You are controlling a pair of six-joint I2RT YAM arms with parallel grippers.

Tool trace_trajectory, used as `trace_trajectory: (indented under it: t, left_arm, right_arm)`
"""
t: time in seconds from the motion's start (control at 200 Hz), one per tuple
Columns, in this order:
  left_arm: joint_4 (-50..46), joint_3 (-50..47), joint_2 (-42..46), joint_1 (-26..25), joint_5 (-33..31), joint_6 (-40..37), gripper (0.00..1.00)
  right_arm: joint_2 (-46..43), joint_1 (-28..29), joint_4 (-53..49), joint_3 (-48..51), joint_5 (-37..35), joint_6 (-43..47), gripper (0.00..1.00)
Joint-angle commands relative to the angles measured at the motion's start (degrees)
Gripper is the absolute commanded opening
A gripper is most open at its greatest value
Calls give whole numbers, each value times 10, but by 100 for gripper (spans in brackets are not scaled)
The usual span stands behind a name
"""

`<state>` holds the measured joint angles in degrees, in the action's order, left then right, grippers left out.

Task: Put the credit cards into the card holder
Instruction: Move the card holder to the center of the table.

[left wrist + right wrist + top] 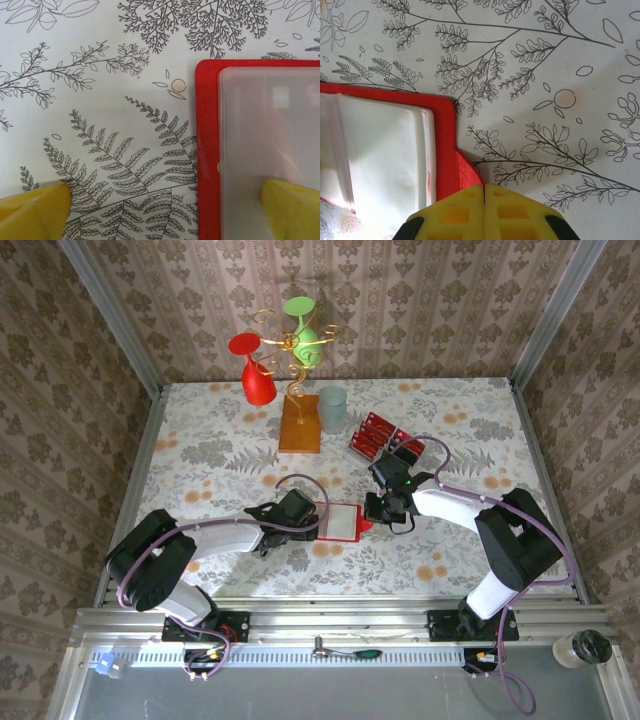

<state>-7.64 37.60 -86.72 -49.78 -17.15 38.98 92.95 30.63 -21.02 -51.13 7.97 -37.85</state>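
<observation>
The card holder lies open and flat in the middle of the table, red rim around pale pockets. My left gripper is open over its left edge. One yellow finger hangs above the tablecloth and the other above the pale pocket. My right gripper is at the holder's right side, shut on its small red tab, whose tip runs into the seam between the fingers. The credit cards, red and dark, stand in a clear tray behind the right arm.
An orange-brown stand base holds a gold wire stand with a red glass and a green glass. A translucent cup stands beside it. Patterned walls close in the back and both sides.
</observation>
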Motion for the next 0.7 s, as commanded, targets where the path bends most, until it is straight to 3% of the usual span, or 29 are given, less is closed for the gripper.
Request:
trace_trajectory:
  t: [0.0, 0.135, 0.325, 0.535, 0.695]
  left_arm:
    - [-13, -16, 6, 4, -6, 7, 98]
    - [-15, -16, 16, 4, -7, 8, 98]
    - [-24, -13, 40, 4, -10, 10, 99]
    - [-32, -14, 68, 5, -13, 15, 99]
    - [-40, -13, 90, 5, -14, 15, 99]
  right_arm:
    - [-15, -4, -5, 8, 5, 0, 0]
    - [-22, -5, -12, 4, 5, 0, 1]
    - [-47, -5, -30, -11, 9, -1, 13]
    - [-86, -9, -71, -57, 2, 12, 34]
    - [-99, -37, -131, -123, -27, 53, 41]
